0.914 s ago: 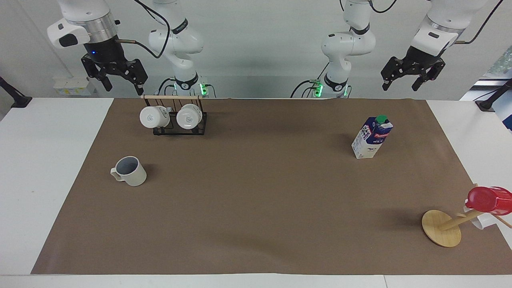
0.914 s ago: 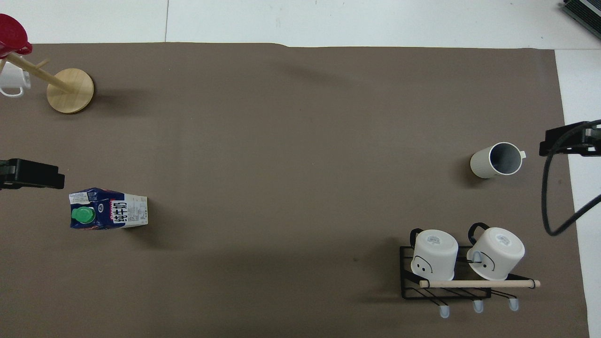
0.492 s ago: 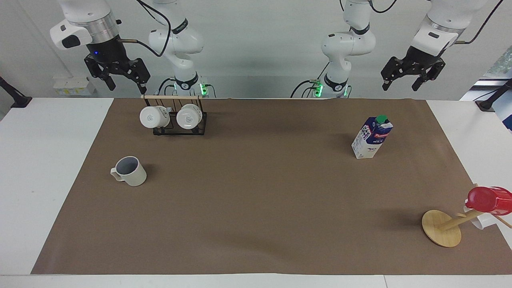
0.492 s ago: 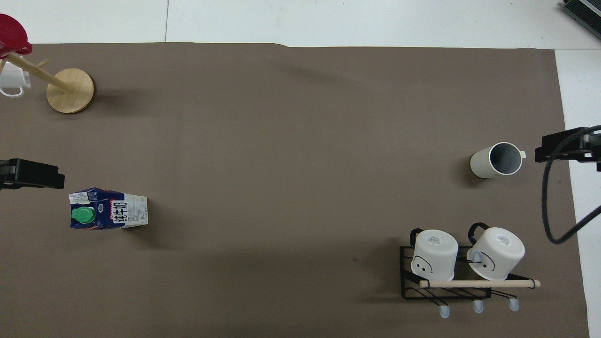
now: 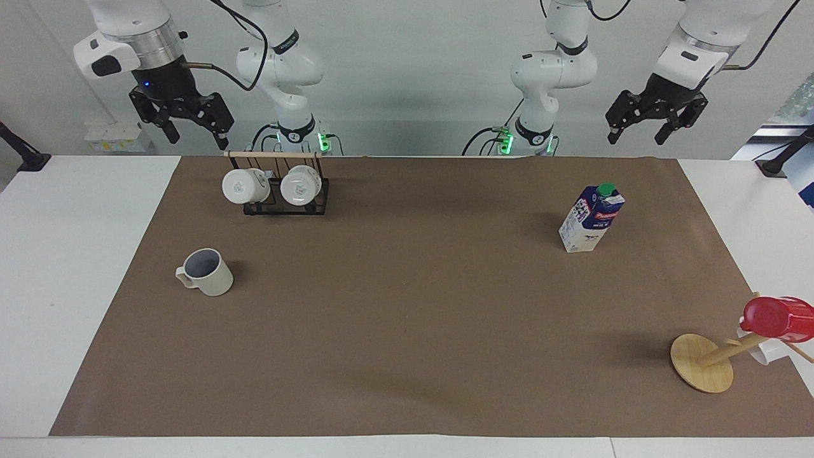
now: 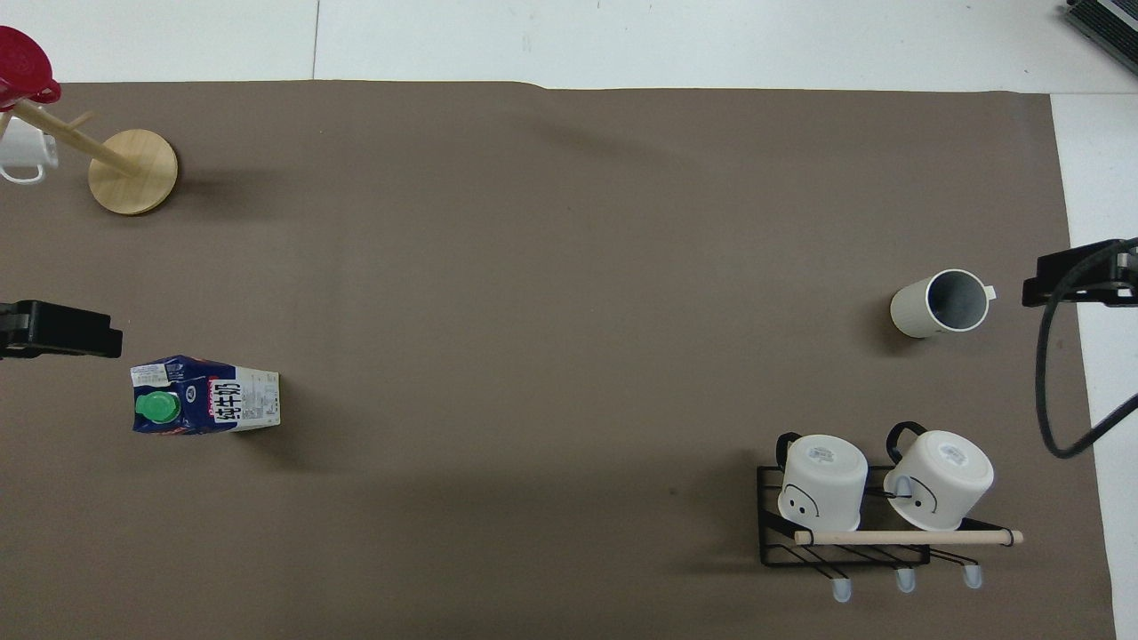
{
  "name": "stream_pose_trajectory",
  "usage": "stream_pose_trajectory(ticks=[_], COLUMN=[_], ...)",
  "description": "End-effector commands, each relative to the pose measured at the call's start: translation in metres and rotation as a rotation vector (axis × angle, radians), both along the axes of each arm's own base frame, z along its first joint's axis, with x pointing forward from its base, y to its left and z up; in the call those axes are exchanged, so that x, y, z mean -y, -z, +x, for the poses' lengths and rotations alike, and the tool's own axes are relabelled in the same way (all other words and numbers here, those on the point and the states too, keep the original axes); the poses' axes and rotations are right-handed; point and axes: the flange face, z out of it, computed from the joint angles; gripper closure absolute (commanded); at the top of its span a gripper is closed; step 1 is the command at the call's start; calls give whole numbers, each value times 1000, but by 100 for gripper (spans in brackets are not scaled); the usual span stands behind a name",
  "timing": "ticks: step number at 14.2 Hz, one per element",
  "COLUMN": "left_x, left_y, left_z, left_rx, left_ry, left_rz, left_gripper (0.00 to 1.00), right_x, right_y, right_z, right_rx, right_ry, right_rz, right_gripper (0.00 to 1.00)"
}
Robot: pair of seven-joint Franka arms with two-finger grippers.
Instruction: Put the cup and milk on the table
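Note:
The cup (image 5: 206, 272) (image 6: 941, 304), off-white with a grey inside, stands upright on the brown sheet (image 5: 407, 331) of the table (image 5: 70, 267), toward the right arm's end. The milk (image 5: 593, 218) (image 6: 206, 407), a blue and white carton with a green cap, stands upright on the sheet toward the left arm's end. My right gripper (image 5: 196, 137) (image 6: 1071, 280) hangs high in the air, open and holding nothing, well clear of the cup. My left gripper (image 5: 636, 137) (image 6: 67, 329) also hangs high, open and holding nothing, away from the milk.
A black wire rack (image 5: 286, 207) (image 6: 845, 542) with two white mugs sits near the robots, nearer to them than the cup. A wooden mug tree (image 5: 701, 364) (image 6: 133, 171) carrying a red cup (image 5: 777, 317) stands far from the robots at the left arm's end.
The right gripper has barely moved. Cup, milk and left arm have not moved.

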Motion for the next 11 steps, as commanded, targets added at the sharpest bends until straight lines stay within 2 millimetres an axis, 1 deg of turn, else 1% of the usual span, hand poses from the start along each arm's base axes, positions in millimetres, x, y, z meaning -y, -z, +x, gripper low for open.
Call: stream_pose_trajectory(ticks=[1, 9, 11], left_x=[-2, -3, -2], left_y=[-5, -5, -6], left_z=[-3, -3, -4], left_rx=[1, 1, 3], left_ry=[-10, -11, -8], left_rz=[-6, -6, -6], left_gripper=[0, 0, 0], right_x=[3, 4, 11], right_y=[-4, -4, -3], right_z=[-6, -6, -6], right_rx=[-4, -4, -6], right_ry=[-11, -12, 2], right_rz=[20, 18, 19], right_gripper=[0, 0, 0])
